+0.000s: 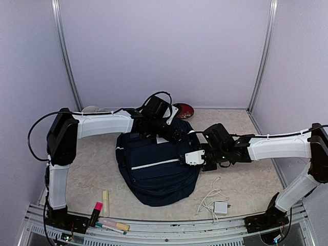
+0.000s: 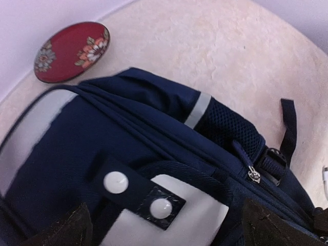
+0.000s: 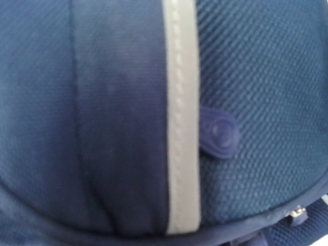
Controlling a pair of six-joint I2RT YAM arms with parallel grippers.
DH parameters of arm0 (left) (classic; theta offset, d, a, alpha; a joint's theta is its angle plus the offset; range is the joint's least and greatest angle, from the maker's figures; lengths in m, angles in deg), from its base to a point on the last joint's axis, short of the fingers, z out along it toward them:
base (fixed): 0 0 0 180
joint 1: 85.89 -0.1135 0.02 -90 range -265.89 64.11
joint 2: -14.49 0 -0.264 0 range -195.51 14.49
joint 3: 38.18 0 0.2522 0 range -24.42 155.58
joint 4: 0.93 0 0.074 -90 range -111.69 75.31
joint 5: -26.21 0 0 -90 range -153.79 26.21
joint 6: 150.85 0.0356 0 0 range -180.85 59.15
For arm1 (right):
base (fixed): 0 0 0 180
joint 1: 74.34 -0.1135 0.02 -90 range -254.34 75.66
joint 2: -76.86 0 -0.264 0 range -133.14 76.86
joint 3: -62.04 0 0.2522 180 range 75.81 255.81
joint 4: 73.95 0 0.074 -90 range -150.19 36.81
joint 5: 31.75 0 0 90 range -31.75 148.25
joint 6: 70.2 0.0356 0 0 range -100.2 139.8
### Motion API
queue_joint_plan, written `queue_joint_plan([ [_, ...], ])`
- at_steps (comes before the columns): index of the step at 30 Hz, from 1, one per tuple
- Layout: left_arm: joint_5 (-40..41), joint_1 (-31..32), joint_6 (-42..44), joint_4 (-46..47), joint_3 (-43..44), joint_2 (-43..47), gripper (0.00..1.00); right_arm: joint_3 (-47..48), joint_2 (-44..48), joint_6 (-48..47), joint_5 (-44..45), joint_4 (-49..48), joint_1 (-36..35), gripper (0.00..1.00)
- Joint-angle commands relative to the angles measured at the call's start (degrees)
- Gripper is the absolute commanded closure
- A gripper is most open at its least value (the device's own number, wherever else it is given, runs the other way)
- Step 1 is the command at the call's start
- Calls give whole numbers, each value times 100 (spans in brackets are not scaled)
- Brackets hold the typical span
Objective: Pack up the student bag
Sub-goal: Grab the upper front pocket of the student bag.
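Nearest you, at the front edge of the beige mottled surface (image 1: 246, 179), lie a pink-capped highlighter (image 1: 96, 207), a pale yellow marker (image 1: 105, 197) and a few thin pens (image 1: 110, 227) on the left. On the right sits a small white square charger (image 1: 221, 207) with its cable loosely tangled. Past these, in the middle, the large dark navy fabric student bag (image 1: 154, 169) lies flat, front up, with its white-patched top toward the far wall. Your right tool (image 1: 185, 159) sits at the bag's right side, at the end of the thin white stripe, with its jaws together. Neither view shows whether it pinches fabric, a zipper or nothing. Its wrist camera is pressed so close that you see only blurred navy weave, the stripe and a small dark blue rubber pull tab (image 3: 218, 136), and no fingers at all. Farther on, your left tool (image 2: 169, 236) hangs over the bag's top, jaws wide apart. Only the fingertips (image 2: 66, 230) show, in the bottom corners of its wrist view, above a strap with two white snaps. Just beyond the bag lies a round red dish painted with flowers (image 2: 72, 51), partly hidden by the left arm from above.
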Motion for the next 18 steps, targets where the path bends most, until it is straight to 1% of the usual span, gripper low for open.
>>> queue_joint_plan([
  [1,52,187,216,-719,545,-620,1,-180,91,-122,445,-605,-313,100],
  [6,1488,247,363,-1061,1091,-1425,1,33,-129,155,361,-296,-520,100],
  [8,1607,177,364,-1157,1246,-1572,1,96,-170,314,413,-220,-614,100],
  [9,1515,129,363,-1132,1223,-1574,5,129,-157,443,478,-192,-644,100],
  [10,1374,79,367,-1083,1179,-1559,16,151,-122,575,492,-146,-661,100],
  [12,1145,-16,334,-982,1094,-1510,48,176,-20,873,467,-14,-688,100],
  [15,1070,-119,280,-828,978,-1449,79,186,131,1482,459,298,-790,100],
  [16,1115,-152,254,-788,951,-1430,93,163,178,1669,465,434,-846,100],
  [17,1200,-184,192,-748,936,-1406,100,145,220,1861,469,572,-922,100],
  [18,1252,-222,153,-684,881,-1365,100,139,262,2048,428,720,-1001,100],
])
